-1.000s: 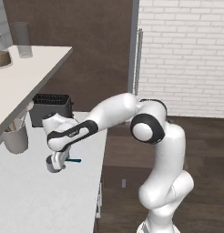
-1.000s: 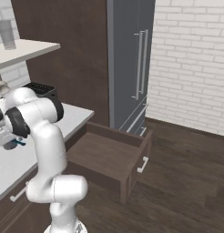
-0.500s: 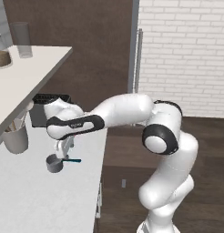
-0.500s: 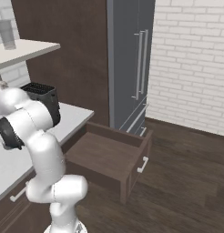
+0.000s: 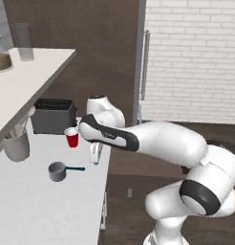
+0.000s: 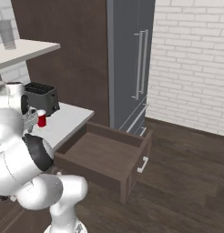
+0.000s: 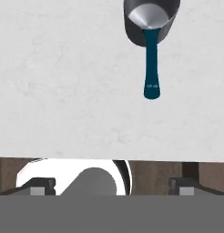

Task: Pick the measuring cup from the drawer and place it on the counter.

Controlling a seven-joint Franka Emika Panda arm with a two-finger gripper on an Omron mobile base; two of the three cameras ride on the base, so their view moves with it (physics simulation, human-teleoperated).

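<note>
Measuring cup (image 7: 150, 18) rim cut off top

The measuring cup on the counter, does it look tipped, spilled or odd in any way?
Nothing stands out. The measuring cup stands upright on the counter, handle lying level, apart from the gripper. The drawer is left open.

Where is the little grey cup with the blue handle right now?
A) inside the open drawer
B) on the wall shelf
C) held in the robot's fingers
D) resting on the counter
D: the measuring cup sits alone on the counter, and the drawer is empty.
</note>
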